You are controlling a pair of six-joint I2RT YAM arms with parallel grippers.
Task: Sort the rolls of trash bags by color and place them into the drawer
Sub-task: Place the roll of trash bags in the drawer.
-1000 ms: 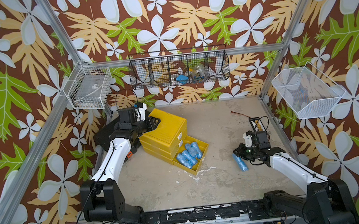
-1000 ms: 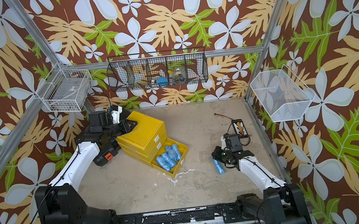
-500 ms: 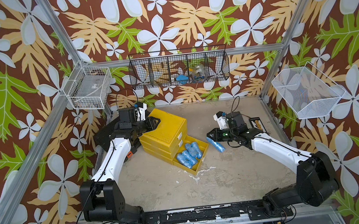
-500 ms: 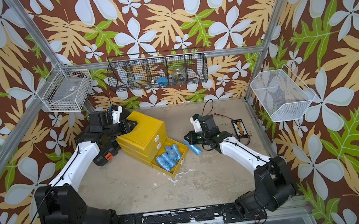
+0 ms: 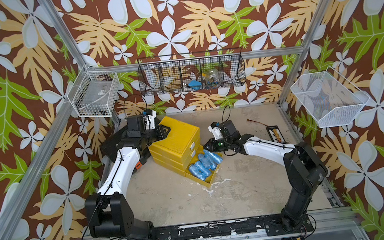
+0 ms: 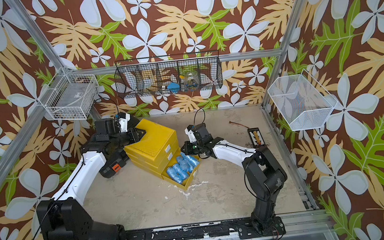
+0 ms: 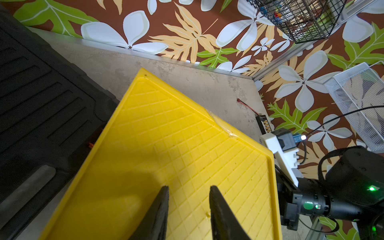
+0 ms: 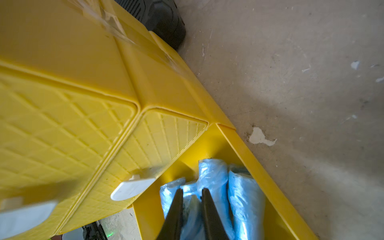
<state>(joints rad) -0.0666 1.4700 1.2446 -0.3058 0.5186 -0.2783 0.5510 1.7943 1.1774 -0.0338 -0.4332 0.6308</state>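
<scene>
Moved: right hand [image 5: 206, 146] has swung across the counter [image 5: 170, 201] to the bottom drawer [image 5: 208, 184] of the yellow chest [image 5: 175, 137].
Drawer: pulled out, with several light blue rolls [image 5: 202, 166] lying side by side in it; both upper drawers are closed.
Right hand: clamped on a light blue roll [image 8: 191, 207], low over those in the drawer.
Left hand [image 7: 188, 188]: fingers slightly apart with nothing between them, tips over the chest's top.
Hidden: what the upper drawers contain; the black case [image 7: 41, 93] is largely behind the left arm in both top views.
Views: the right wrist view and both top views show the grip.
</scene>
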